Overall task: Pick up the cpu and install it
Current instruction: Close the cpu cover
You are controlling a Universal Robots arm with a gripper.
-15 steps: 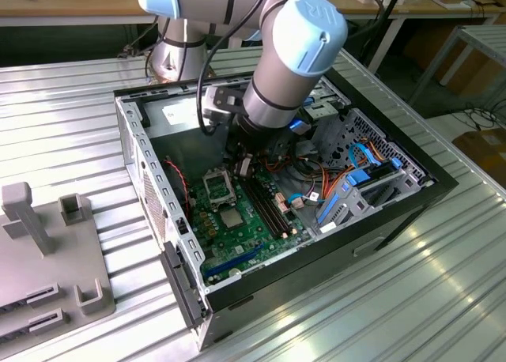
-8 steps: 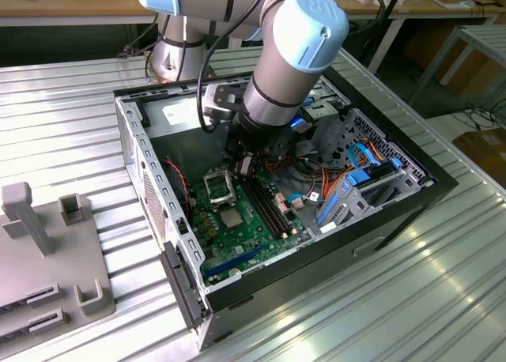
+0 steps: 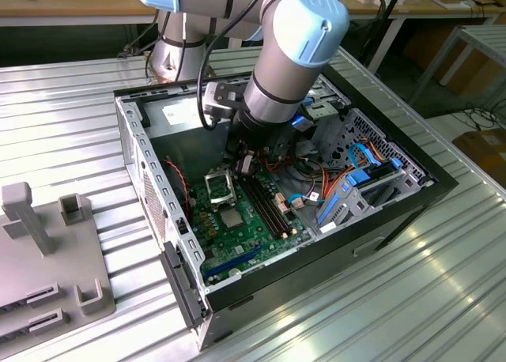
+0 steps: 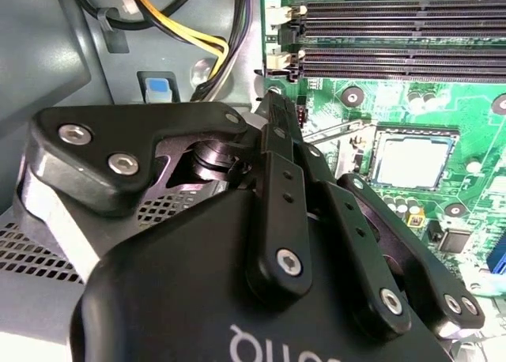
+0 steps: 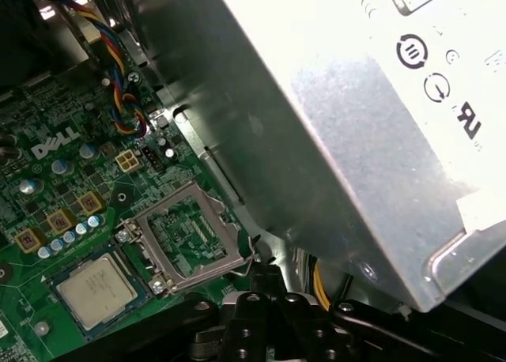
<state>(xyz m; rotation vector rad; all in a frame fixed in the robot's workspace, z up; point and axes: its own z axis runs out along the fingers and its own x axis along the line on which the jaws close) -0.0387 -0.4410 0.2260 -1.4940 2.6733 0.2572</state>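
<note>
**A:** Where is the cpu (image 5: 99,287)?

**B:** It lies flat in the socket (image 4: 415,130) on the green motherboard (image 3: 237,243), silver lid up. The hinged socket frame (image 5: 204,272) stands open just beside it, not over it. The black memory slots (image 4: 395,22) run along the other side.

**A:** How will it handle?

**B:** My judgement is light, stiff and thin. The lid is smooth, so a hold on the flat faces would likely slip. The underside and the socket contacts are likely fragile. Hold it by two opposite edges, keep it level, and don't press down.

**A:** What is the claw (image 4: 271,109) doing?

**B:** It is narrow, with the fingers together and nothing between them. It hangs near the open frame, apart from the cpu, with the grey power supply (image 5: 356,141) beside it.

**A:** And around that?

**B:** An open computer case (image 3: 340,251) on the ribbed metal desk (image 3: 395,299).
</note>
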